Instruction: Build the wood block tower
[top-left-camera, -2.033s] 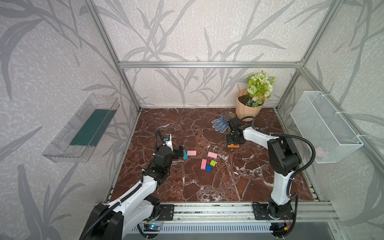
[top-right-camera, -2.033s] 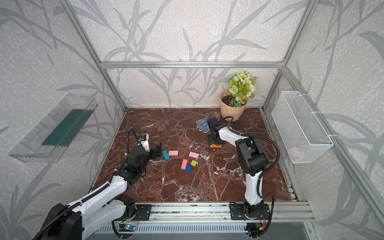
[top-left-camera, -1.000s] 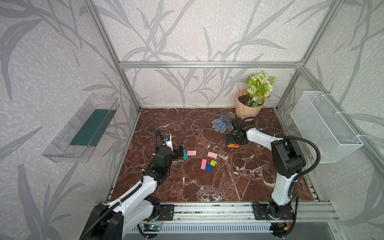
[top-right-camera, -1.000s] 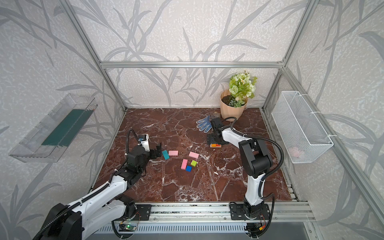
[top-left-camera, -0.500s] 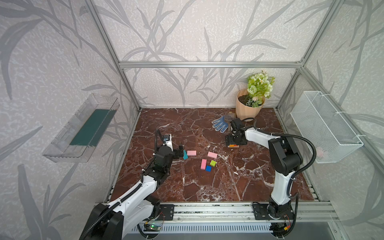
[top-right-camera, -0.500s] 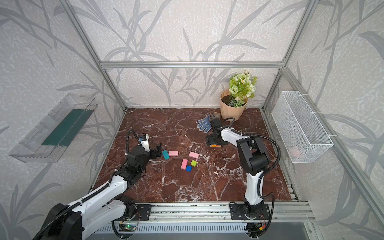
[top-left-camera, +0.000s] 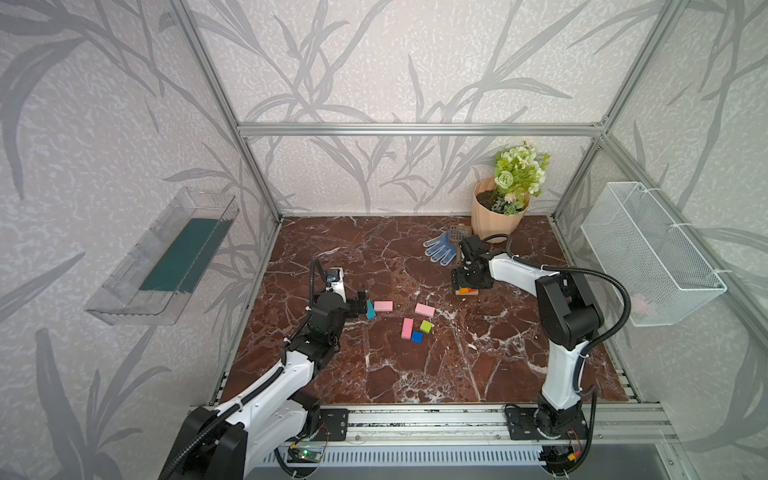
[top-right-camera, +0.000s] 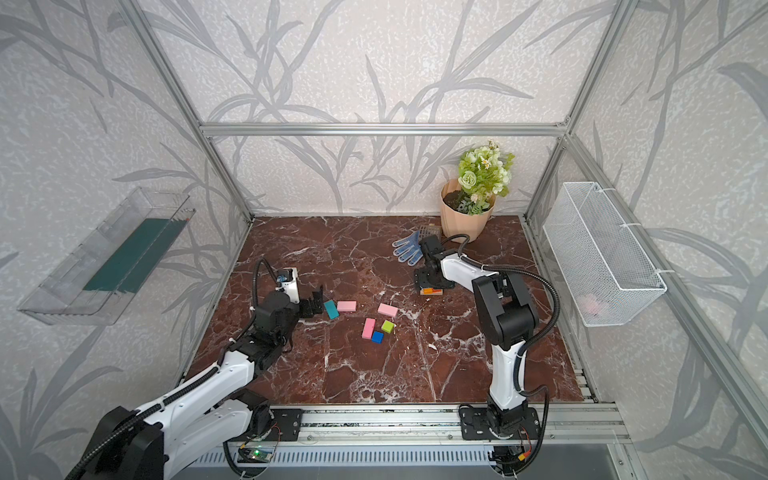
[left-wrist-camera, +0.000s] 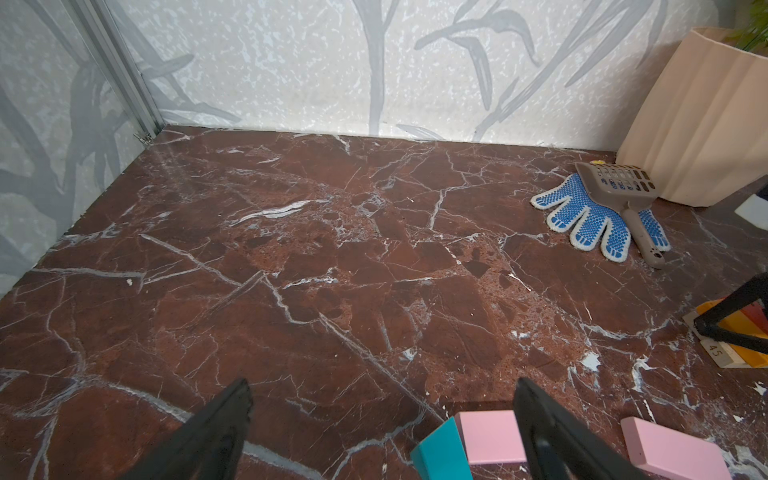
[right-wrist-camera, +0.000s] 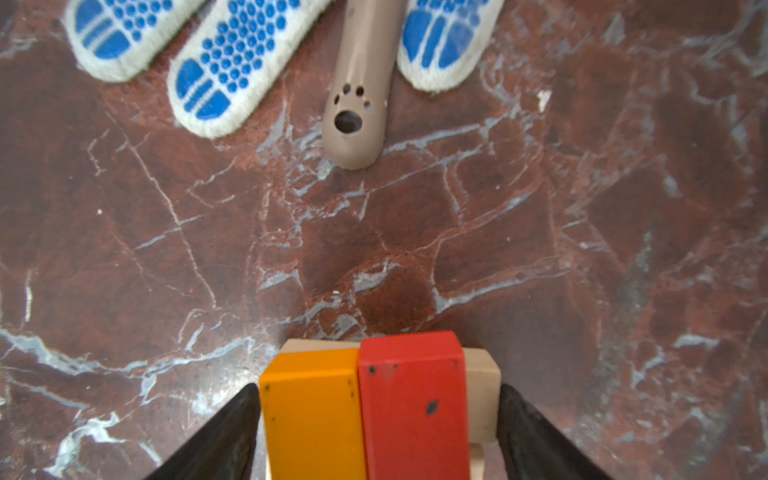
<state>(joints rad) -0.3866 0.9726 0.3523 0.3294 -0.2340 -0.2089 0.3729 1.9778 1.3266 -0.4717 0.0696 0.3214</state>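
Right gripper (right-wrist-camera: 378, 388) is being held astride orange painted wood block (right-wrist-camera: 309, 411) and red painted wood block (right-wrist-camera: 411, 399) on tan wood base (right-wrist-camera: 482, 395), near blue-dotted fabric glove (right-wrist-camera: 224, 62), grip impossible to tell | left gripper (left-wrist-camera: 382, 382) is being held wide open, empty, near teal wood block (left-wrist-camera: 440, 453)

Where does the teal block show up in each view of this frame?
In a top view: the teal block lies left of centre on the floor, beside a pink block.
In a top view: same spot.
Left wrist: close in front of the open left pincer, teal block.
Right wrist: not in it.
Shared landmark: the blue dotted glove.
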